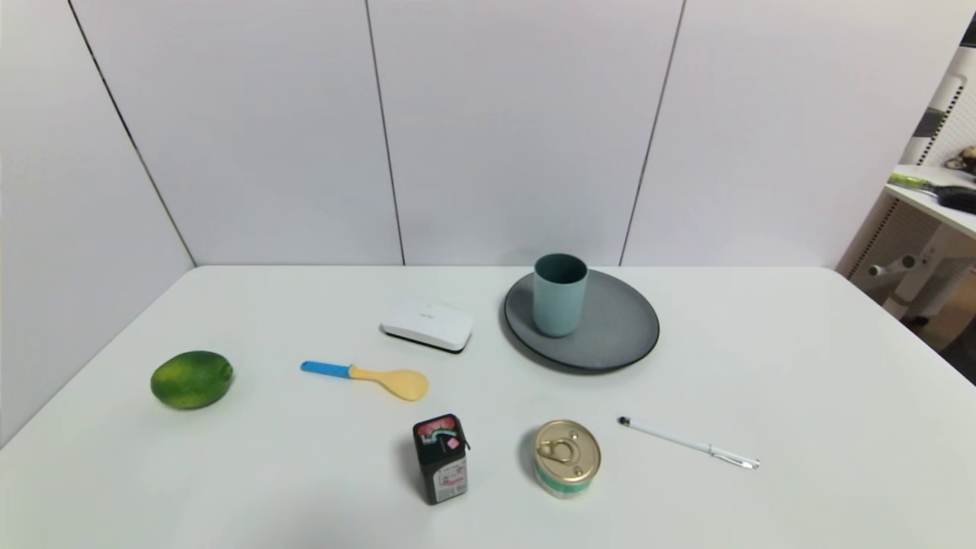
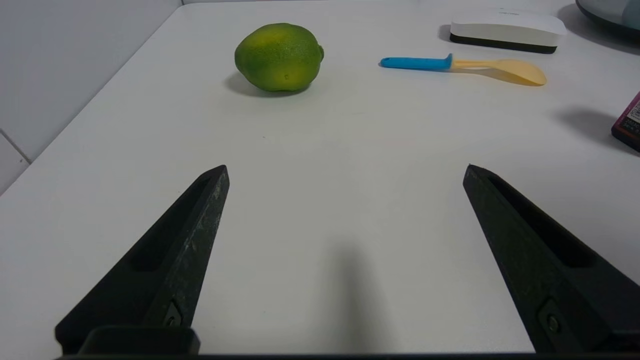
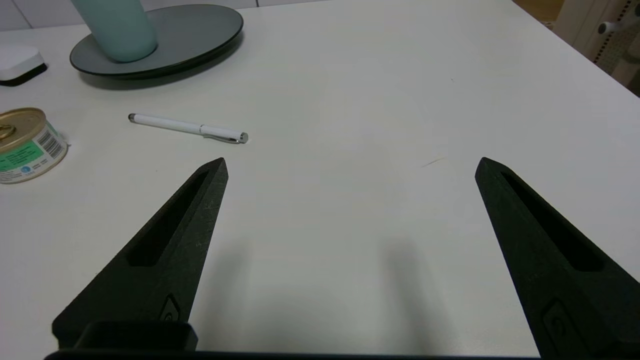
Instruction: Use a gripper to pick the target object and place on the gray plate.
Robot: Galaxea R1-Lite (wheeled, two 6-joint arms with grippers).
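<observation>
Cup (image 1: 560,296): upright on gray plate (image 1: 618,335), toward its 10 o'clock edge.
Left gripper (image 2: 345,172): jaws apart, over bare table.
Right gripper (image 3: 350,167): jaws apart, empty.

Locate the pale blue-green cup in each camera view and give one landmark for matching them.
Head view: the cup stands upright on the left part of the gray plate, centre of the picture.
Left wrist view: only a sliver of the cup shows at the top right corner.
Right wrist view: its lower body shows at top left, its rim cut off.
Shared landmark: the gray plate.
</observation>
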